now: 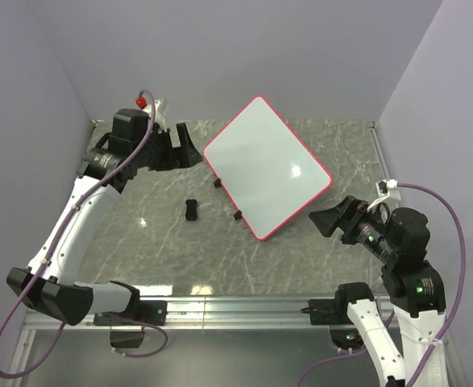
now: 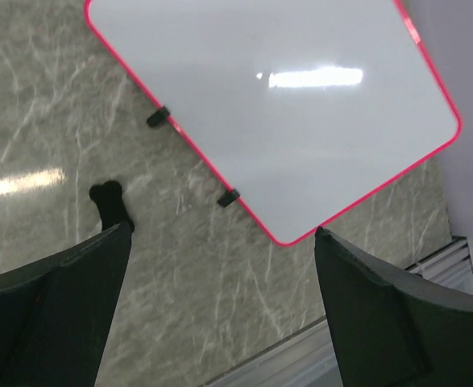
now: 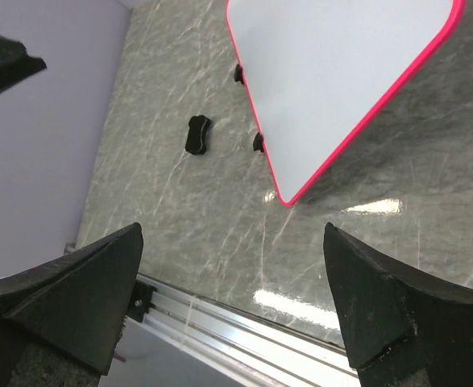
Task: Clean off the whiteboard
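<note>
Whiteboard (image 1: pixel 267 168) lying on the grey marbled bench (image 1: pixel 139 234), right of centre, long axis diagonal from far-left to near-right, black feet along its near-left edge; small black eraser (image 1: pixel 191 210) just beyond them; left gripper (image 1: pixel 189 147) and right gripper (image 1: pixel 323 218) both released, empty

The whiteboard (image 1: pixel 268 165) looked smooth and glossy, showing bright glare. The marble-patterned table (image 1: pixel 151 242) had a soft polished sheen; the rail (image 1: pixel 236 307) at its near edge was brushed metal.
</note>
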Controlling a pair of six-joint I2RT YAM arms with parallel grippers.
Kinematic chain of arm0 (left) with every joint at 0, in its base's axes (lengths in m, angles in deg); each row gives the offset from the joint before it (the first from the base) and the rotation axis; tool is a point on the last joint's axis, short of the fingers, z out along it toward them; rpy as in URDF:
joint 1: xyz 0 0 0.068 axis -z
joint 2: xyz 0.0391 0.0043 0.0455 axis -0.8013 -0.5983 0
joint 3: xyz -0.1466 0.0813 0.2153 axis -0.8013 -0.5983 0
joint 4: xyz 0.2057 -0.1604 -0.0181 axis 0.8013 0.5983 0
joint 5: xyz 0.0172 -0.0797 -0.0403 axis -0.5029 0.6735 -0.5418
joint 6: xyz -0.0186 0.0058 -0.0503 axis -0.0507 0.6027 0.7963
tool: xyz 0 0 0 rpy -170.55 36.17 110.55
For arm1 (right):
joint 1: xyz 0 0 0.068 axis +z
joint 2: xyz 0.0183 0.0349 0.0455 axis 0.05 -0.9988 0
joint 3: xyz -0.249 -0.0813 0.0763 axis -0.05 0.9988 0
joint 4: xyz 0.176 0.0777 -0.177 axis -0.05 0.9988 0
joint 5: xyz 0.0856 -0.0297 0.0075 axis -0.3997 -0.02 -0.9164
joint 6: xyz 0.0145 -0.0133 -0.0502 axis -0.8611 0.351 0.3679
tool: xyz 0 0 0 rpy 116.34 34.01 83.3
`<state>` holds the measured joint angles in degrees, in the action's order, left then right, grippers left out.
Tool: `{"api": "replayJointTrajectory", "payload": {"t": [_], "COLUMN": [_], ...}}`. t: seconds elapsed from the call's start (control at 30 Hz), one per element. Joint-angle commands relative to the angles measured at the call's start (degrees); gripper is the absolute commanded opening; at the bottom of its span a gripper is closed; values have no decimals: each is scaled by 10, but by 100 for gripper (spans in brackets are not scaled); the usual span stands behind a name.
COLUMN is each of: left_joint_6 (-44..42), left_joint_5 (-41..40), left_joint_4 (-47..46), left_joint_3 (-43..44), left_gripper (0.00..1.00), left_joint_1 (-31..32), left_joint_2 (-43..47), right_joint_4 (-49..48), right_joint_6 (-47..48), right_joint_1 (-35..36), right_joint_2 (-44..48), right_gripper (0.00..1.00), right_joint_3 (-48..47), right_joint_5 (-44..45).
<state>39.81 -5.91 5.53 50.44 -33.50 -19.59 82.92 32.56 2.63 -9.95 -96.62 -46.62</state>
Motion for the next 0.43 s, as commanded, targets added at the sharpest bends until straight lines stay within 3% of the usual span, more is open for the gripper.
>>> {"api": "replayJointTrajectory", "payload": {"t": [0.0, 0.27, 0.4], "left_joint_6": [-19, -24, -30], "left_joint_5": [-11, -20, -39], "left_joint_4": [11, -10, -63], "left_joint_3": [-21, -37, -48], "left_gripper": [99, 100, 100], "left_joint_1": [3, 3, 6], "left_joint_2": [26, 24, 37], "right_joint_4": [12, 17, 12], "right_joint_6": [20, 17, 5], "right_joint_1": [6, 6, 6], "right_joint_2": [-2, 6, 2], "right_gripper": [100, 100, 100], "right_joint_3": [-28, -20, -23], "right_joint_5": [15, 37, 55]}}
